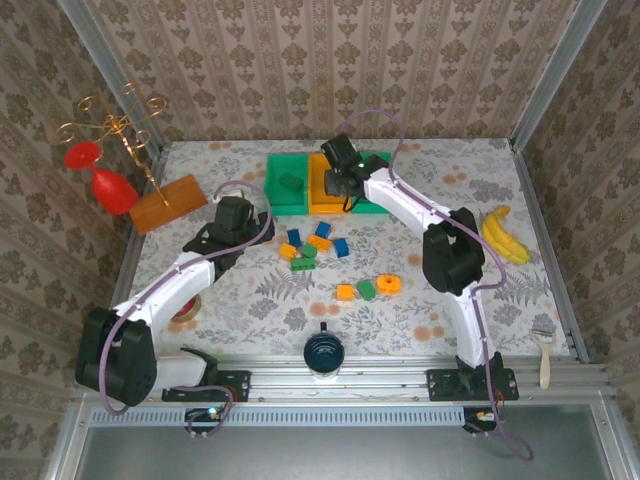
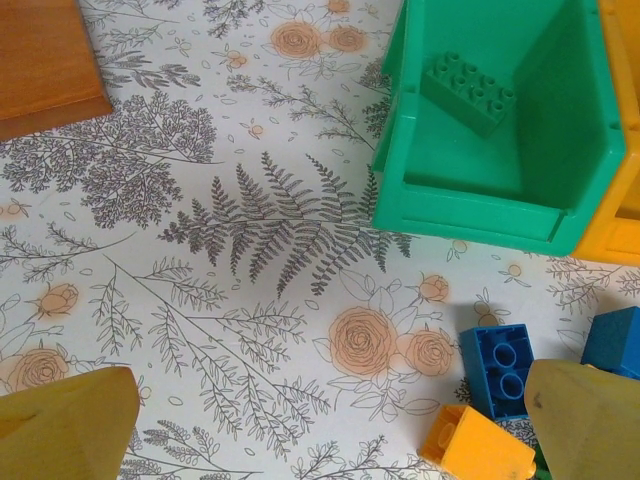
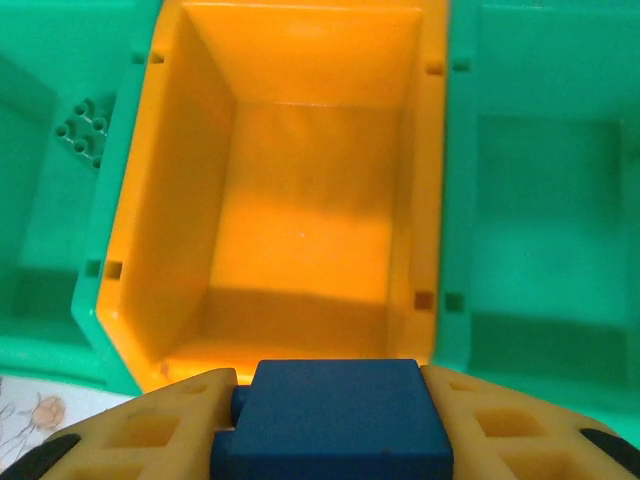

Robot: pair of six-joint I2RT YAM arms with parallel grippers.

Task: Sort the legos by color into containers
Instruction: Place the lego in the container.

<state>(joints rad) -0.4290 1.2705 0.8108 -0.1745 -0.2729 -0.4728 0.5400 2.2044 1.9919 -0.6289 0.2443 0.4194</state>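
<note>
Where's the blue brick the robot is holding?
Right wrist view: the small dark blue plastic brick is clamped in the right pincer, by the near rim of the orange plastic bin.

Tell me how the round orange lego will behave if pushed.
The round orange lego lies flat, hole up, so it would probably slide rather than roll. It looks like hard plastic, likely stiff and light. Its rim looks notched and may catch the green brick beside it.
</note>
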